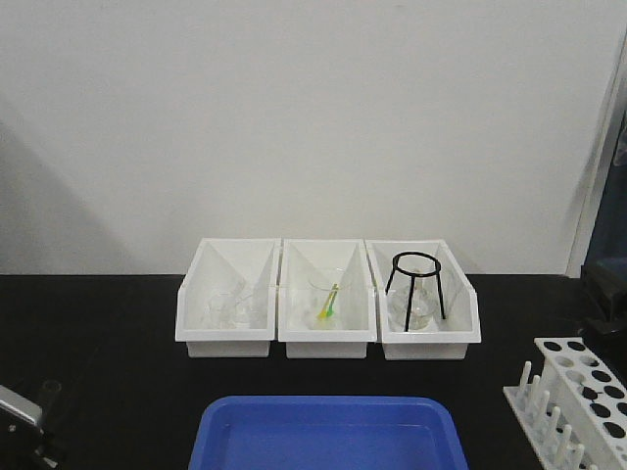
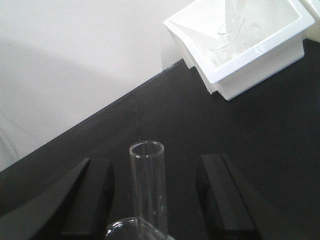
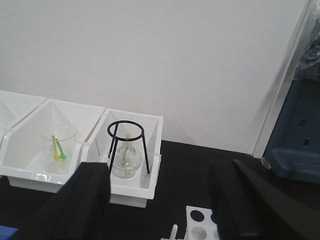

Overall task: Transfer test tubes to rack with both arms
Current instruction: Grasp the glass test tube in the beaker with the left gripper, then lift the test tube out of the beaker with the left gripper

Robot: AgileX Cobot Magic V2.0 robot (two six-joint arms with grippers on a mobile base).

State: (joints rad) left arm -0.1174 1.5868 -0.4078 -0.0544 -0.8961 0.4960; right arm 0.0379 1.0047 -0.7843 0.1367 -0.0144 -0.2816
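A test tube (image 2: 147,192) stands upright between the left tool's (image 2: 156,200) spread fingers, touching neither, near the worktop's (image 1: 118,392) front left corner; the right tool (image 3: 162,200), likewise spread, hangs over the rack (image 1: 578,401) at the front right.

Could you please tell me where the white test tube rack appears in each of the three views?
Exterior front view: the rack stands at the bottom right corner, partly cut off by the edge.
Left wrist view: not in it.
Right wrist view: the rack shows only part of its holed top, at the bottom edge near the middle.
Shared landmark: the white bins.
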